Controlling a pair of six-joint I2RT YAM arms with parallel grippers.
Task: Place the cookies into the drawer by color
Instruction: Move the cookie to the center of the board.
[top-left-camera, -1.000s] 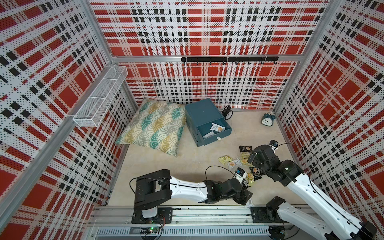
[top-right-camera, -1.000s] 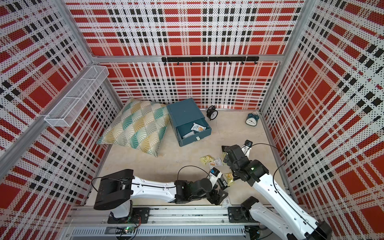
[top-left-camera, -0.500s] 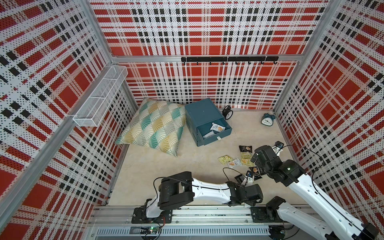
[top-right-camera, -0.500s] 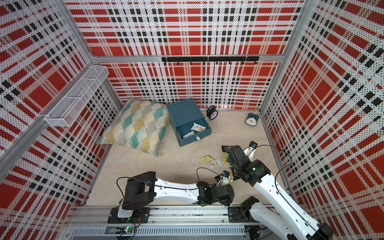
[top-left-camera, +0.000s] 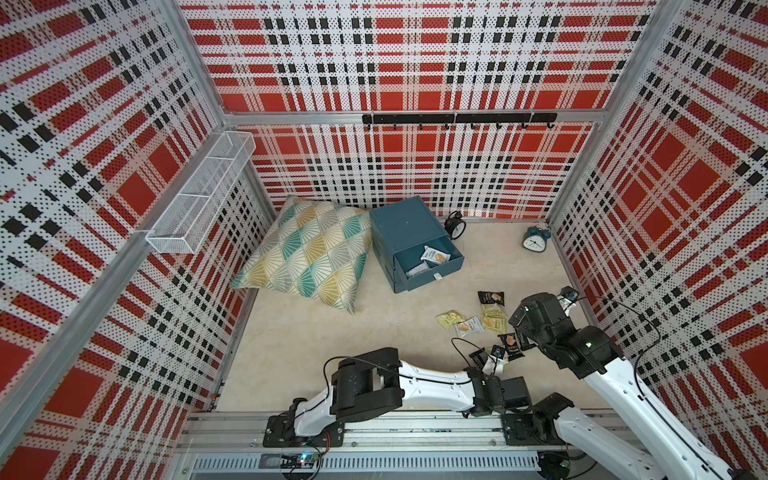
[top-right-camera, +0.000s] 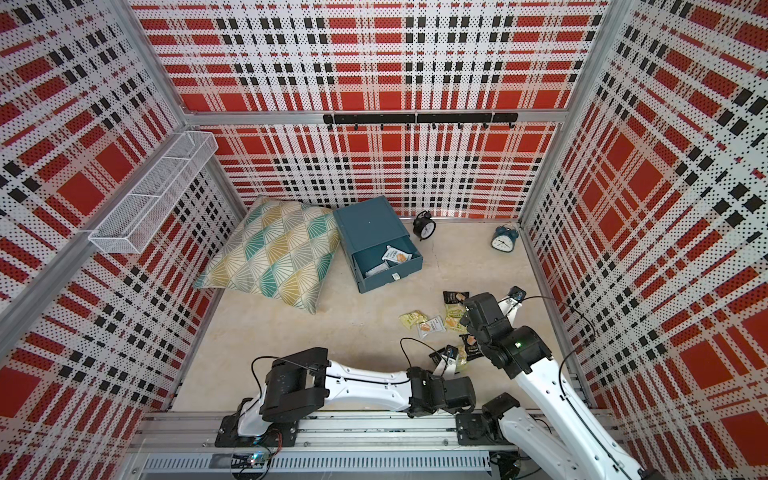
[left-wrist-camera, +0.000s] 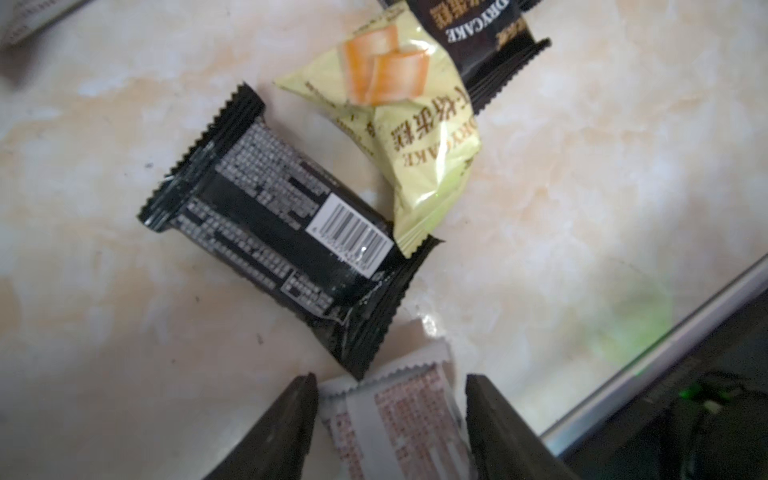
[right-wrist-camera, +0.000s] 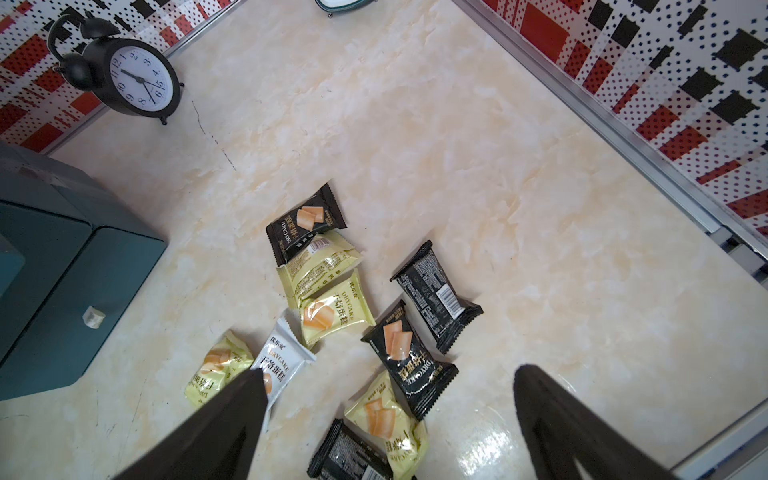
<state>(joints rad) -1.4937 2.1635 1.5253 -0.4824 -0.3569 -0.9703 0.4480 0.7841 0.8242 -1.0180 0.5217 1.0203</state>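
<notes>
The table (top-left-camera: 332, 332) carries a pillow (top-left-camera: 307, 253) at its far left. The left arm (top-left-camera: 432, 380) stretches low along the near edge, and the right arm (top-left-camera: 615, 382) rises from the near right corner and bends over the middle right. A wire basket (top-left-camera: 199, 199) hangs on the left wall. The drawer (top-left-camera: 405, 222) stands near the back wall just beside the pillow, its top tray pulled out with a white pack (top-left-camera: 434, 255) lying inside. A black clock (top-left-camera: 454, 224) stands just right of the drawer, and a blue clock (top-left-camera: 536, 239) is near the far right corner. The cookies (top-left-camera: 486, 322) lie scattered on the table nearer than the drawer and to its right, black, yellow and white, some overlapping. The right gripper (right-wrist-camera: 390, 370) hangs above them, jaws spread wide, holding nothing. The left gripper (left-wrist-camera: 390, 376) is down at the near end of the scatter, jaws apart on either side of a white cookie (left-wrist-camera: 395, 424) lying back up. A thin gap shows at one finger, so it is not clamped. A black cookie (left-wrist-camera: 282, 232) touches that cookie's corner.
</notes>
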